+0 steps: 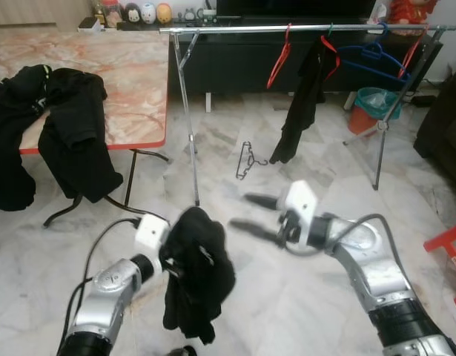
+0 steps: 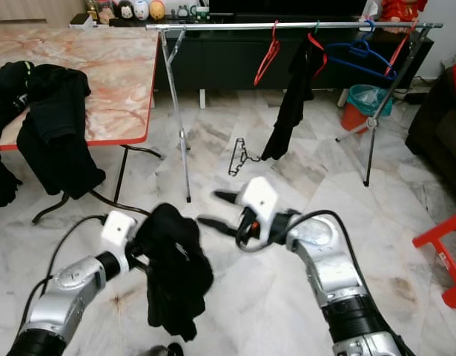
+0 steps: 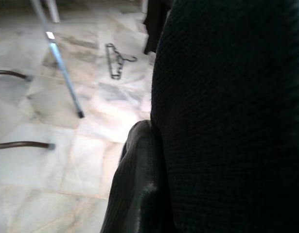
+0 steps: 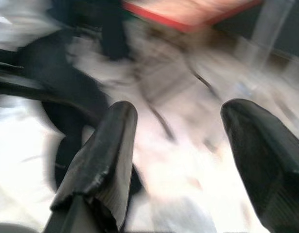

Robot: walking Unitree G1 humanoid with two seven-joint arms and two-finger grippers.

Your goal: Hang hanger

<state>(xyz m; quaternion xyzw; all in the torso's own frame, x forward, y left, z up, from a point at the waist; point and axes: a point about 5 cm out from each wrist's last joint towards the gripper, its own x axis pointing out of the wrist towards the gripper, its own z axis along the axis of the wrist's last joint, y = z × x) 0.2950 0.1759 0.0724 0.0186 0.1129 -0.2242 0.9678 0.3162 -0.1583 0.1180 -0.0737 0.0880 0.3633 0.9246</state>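
One clothes rail (image 1: 287, 29) stood on the marble floor (image 1: 302, 297), serving as landmark; its horizontal bar spanned the upper scene on two splayed leg frames. Hung from the bar: two red hangers (image 1: 280, 58), one of them carrying a black garment (image 1: 302, 104) near the bar's middle, the other bare to that garment's left; one blue hanger (image 1: 372, 55) toward the rail's right end; a further red piece at the far right end, too indistinct to count as a hanger. One dark wire hanger (image 1: 245, 161) lay flat on the floor beneath the rail, just left of the hanging garment's lower end, touching neither gripper. One worktop (image 1: 116, 74) with a marble top and red edge stood left of the rail, carrying a heap of black clothes (image 1: 57, 111) draped over its near edge. One orange bin (image 1: 370, 110) sat behind the rail's right leg. Left gripper (image 1: 170, 261), in front of the rail's left leg, was clamped on one bundle of black cloth (image 1: 198, 274) that hung from it. Right gripper (image 1: 250, 215), in front of the rail's middle and beside the bundle, had its two fingers (image 4: 103, 160) spread apart, holding nothing; its wrist view was blurred.
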